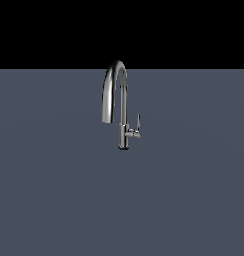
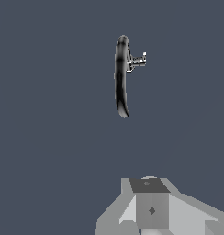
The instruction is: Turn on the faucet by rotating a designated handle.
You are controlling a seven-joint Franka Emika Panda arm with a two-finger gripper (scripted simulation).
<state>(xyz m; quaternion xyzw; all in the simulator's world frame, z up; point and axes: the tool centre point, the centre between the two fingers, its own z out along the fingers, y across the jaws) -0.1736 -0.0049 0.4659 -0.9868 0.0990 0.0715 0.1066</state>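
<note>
Gripper: partly in wrist view only

Grey blocky gripper shows at the frame's edge, seen from above, hanging over bare table. Fingertips cut off; jaw spacing can't be read. Nothing held in sight. Arm absent from exterior view.

Exterior side-on, wrist overhead, far, both showing faucet

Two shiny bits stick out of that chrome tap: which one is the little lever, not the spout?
The handle: a short thin blade on a stub at the lower stem of the faucet, on the exterior view's right. The spout arches tall overhead.
</note>
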